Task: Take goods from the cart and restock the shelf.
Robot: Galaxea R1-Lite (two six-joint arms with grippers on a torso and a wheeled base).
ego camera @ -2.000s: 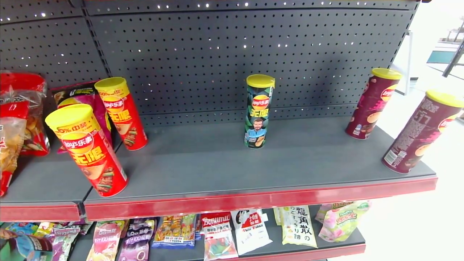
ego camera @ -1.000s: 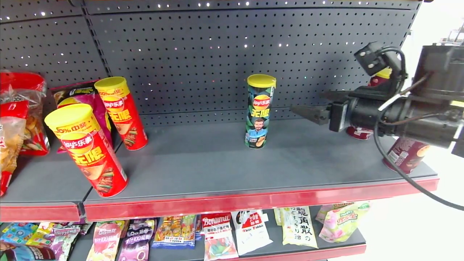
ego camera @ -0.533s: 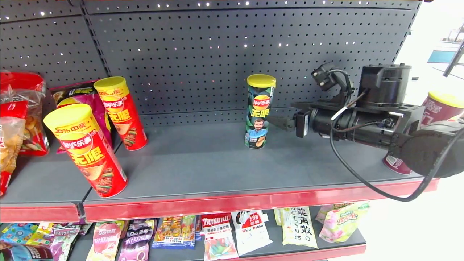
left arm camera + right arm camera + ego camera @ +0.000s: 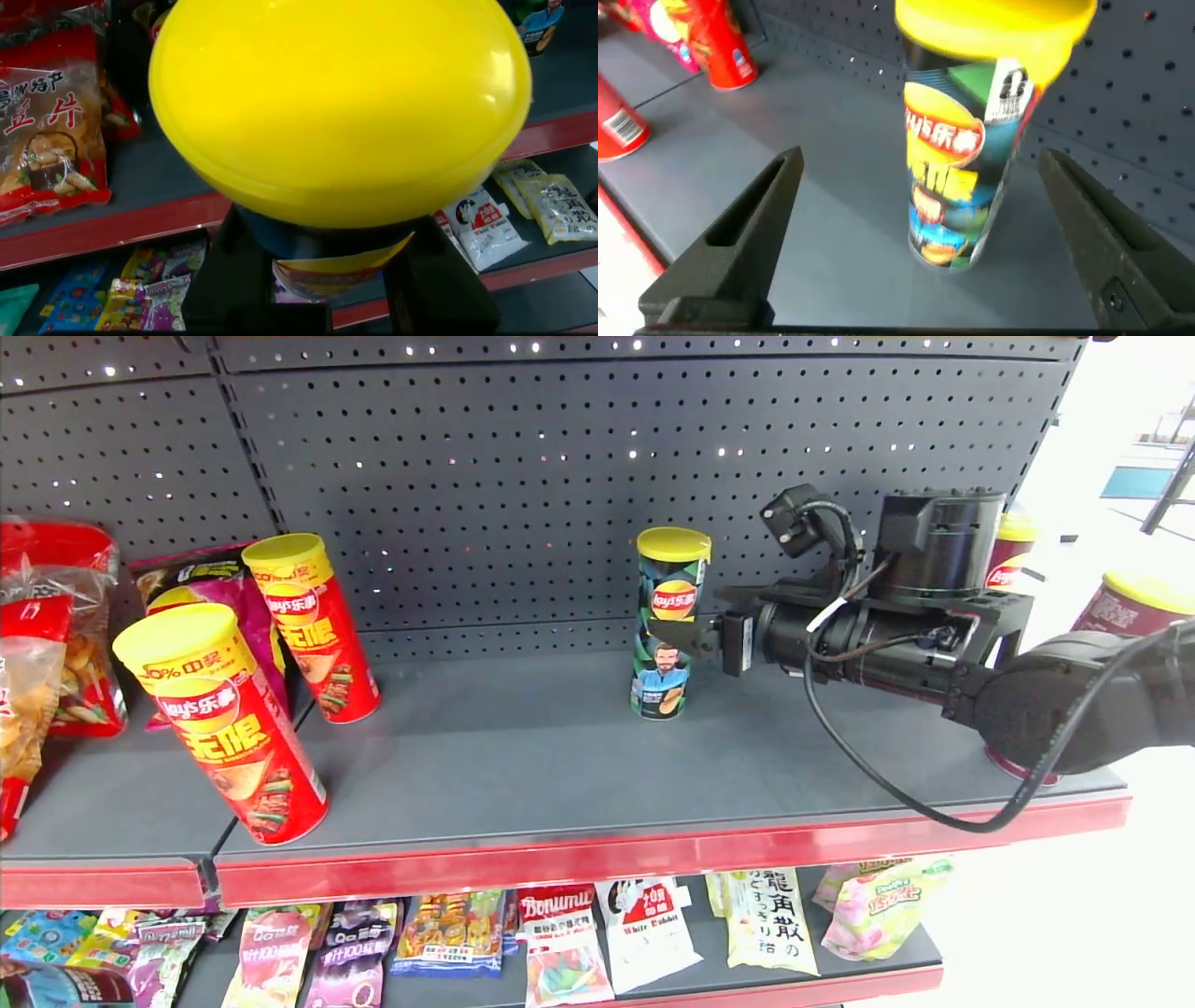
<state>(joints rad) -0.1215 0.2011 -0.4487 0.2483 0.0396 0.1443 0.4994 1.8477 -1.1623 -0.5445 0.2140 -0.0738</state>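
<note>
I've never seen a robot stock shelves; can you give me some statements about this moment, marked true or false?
1. The right gripper is open, with a finger to each side of the green can. True.
2. The green can lies on its side. False: it stands upright on the shelf.
3. The left gripper is empty. False: it holds a yellow-lidded can.
4. A red can stands near the shelf's front edge. True.

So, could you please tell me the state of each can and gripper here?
green can: upright on the shelf, lid on, ungripped.
right gripper: open, fingers either side of the green can.
left gripper: shut on the blue can.
blue can: held, lid on.
front red can, rear red can: upright, lids on.
front maroon can, rear maroon can: lids on, partly hidden.
</note>
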